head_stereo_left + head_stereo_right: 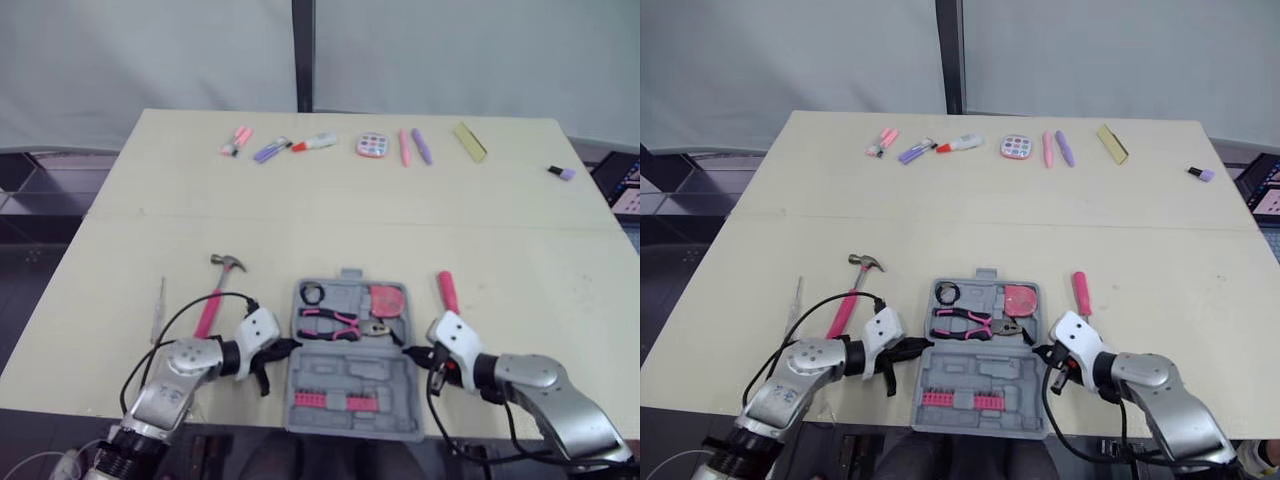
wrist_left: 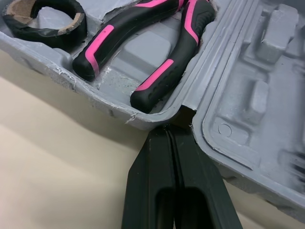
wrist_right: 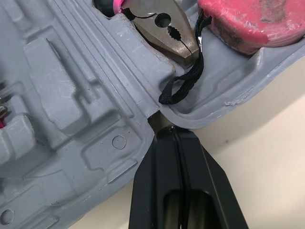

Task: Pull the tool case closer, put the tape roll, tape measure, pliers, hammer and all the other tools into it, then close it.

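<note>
Lower centre of the left eye view: tool case lying open and flat on the cream table, one grey half behind the other. In the far half, tape roll in the upper left pocket, pliers just below it, pink tape measure to the right, its black cord curling down beside the pliers' metal nose. In the near half, a row of pink bits. At the case's left edge, left gripper clenched on nothing, black fingers pressed together, tips right at the notch between the halves. Mirror picture on the right edge: right gripper clamped tight on itself, fingers nosing into the matching notch. Outside the case: hammer to its left, head toward the upper right, pink handle slanting down near the left gripper; screwdriver just right of the case, above the right gripper; slim clear-handled tool further left, near the table edge. Along the top of the frame, well apart: a line of markers, a round pink item, two pens, a yellow strip, a small purple piece at the upper right.
</note>
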Robot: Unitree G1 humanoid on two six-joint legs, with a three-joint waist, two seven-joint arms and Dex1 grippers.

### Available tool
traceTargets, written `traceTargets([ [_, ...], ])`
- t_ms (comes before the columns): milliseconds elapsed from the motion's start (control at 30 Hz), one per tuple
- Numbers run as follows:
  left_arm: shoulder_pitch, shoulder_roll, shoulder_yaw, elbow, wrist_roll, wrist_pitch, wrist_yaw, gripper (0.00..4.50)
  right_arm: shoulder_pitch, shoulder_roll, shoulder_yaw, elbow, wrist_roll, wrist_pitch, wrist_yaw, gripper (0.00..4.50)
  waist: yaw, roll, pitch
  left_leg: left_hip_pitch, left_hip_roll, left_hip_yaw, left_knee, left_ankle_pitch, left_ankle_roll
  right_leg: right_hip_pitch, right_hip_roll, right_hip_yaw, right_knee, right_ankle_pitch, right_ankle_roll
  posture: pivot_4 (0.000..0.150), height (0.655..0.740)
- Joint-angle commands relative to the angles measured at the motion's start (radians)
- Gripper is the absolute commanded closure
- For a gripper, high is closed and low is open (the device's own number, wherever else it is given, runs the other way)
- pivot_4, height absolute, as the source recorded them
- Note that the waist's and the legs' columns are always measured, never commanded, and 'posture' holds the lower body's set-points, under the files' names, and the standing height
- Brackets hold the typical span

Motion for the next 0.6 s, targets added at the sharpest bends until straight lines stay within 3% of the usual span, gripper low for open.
traceTargets([
  [33,-0.025,-0.020,-0.003,0.002,0.000,-0.016,0.017,4.45,-0.017,0.023,0.029,-0.011,0.004,-0.005,-0.011,4.50,0.000,0.000,0.000,0.000,0.000,0.000,0.000,0.000,0.000,0.000,0.000,0.000,0.001,0.000,0.000,0.150,0.7134],
  [600,-0.077,-0.040,0.001,0.075,0.013,-0.045,0.021,4.45,-0.056,0.047,0.039,0.016,-0.030,0.004,-0.058,4.50,-0.003,0.000,-0.001,0.001,0.000,0.000,0.000,0.000,0.000,-0.001,0.000,0.000,0.004,0.000,0.000,0.150,0.7134],
])
